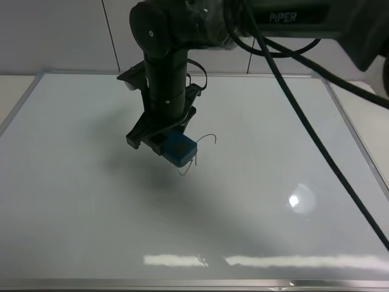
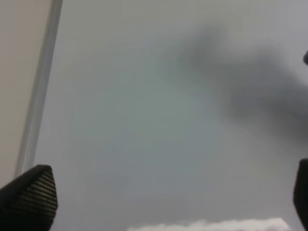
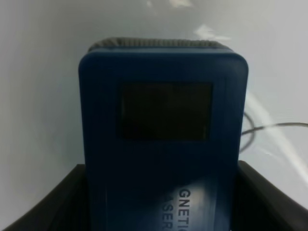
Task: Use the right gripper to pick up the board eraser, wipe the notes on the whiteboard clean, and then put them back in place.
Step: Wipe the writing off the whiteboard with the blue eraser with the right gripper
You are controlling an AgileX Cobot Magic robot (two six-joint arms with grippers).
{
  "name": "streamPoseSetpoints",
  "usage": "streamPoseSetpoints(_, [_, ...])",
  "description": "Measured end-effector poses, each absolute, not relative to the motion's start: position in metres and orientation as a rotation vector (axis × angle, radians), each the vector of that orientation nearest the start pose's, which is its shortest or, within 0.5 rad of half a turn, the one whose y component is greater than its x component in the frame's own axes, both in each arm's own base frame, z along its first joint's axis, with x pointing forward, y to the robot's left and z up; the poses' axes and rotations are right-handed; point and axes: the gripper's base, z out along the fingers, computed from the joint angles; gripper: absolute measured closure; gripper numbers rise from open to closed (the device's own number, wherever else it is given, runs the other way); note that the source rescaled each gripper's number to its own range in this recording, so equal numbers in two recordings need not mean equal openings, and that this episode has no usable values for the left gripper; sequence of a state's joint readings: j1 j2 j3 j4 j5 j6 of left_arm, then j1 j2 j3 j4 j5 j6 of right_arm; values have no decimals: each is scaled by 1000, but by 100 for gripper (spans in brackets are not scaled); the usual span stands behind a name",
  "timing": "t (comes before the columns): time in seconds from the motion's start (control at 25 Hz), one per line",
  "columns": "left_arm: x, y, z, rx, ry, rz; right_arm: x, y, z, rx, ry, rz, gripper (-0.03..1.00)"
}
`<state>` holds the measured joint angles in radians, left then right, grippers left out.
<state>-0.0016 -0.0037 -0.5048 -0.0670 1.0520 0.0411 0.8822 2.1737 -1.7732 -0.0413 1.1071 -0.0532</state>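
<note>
The right claw (image 1: 168, 145) is clamped on the sides of the board eraser (image 1: 182, 151), held over the notes (image 1: 209, 135) on the whiteboard (image 1: 273, 231); it looks light, rigid-bodied and soft-faced, so this side grip suits.

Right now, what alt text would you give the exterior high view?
The right end effector holds a blue eraser above a whiteboard, covering part of a thin black scribble. Its dark arm reaches in from the upper right, trailing black cables.
</note>
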Motion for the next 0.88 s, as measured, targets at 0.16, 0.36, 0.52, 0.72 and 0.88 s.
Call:
streamPoseSetpoints(0.16, [-6, -5, 279, 46, 2025, -55, 287, 352, 174, -1386, 2666, 34, 92])
streamPoseSetpoints(0.36, [-6, -5, 279, 46, 2025, -55, 284, 357, 159, -1372, 2701, 22, 92])
streamPoseSetpoints(0.52, [-6, -5, 279, 46, 2025, -55, 286, 359, 142, -1355, 2727, 12, 92])
streamPoseSetpoints(0.72, [-6, -5, 279, 46, 2025, -55, 287, 361, 137, -1334, 2721, 21, 92])
streamPoseSetpoints(0.88, [-6, -5, 279, 46, 2025, -55, 289, 361, 125, -1322, 2744, -8, 92])
